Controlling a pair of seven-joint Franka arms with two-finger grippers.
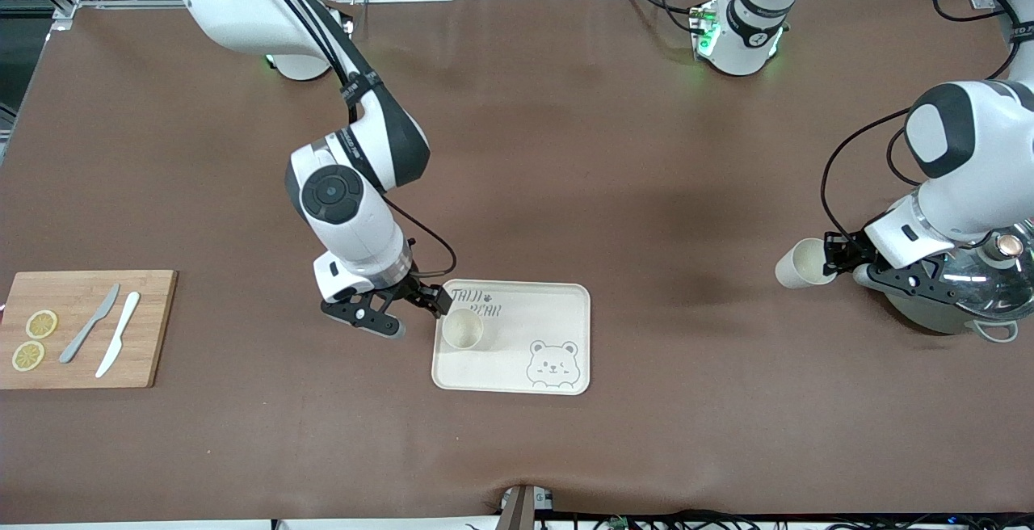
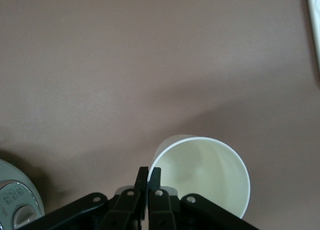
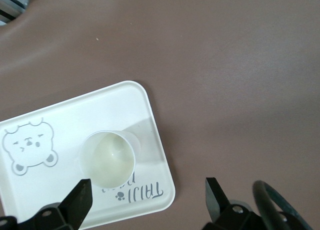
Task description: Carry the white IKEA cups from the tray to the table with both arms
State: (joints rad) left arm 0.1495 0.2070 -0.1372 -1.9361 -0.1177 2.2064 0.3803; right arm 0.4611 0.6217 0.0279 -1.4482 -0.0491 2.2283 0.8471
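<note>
We are midway: one of the white IKEA cups (image 1: 804, 262) is already off the tray (image 1: 565, 312) and hangs tilted over the table (image 1: 614, 166) toward the left arm's end, while the second cup (image 1: 463, 328) still stands on the tray near the lettering.

Our left gripper (image 1: 834, 256) is clenched on the first cup's rim, one finger inside the wall and one outside, as the left wrist view shows (image 2: 148, 182). By our reckoning, its next move calls for lowering and righting the cup so its base meets the table before we release it.

Our right gripper (image 1: 418, 311) hovers over the tray's edge with its jaws spread wide and holding nothing. The second cup (image 3: 108, 157) sits just ahead of them, nearer one finger (image 3: 80, 200), touching neither. We judge we must centre and descend before closing.
</note>
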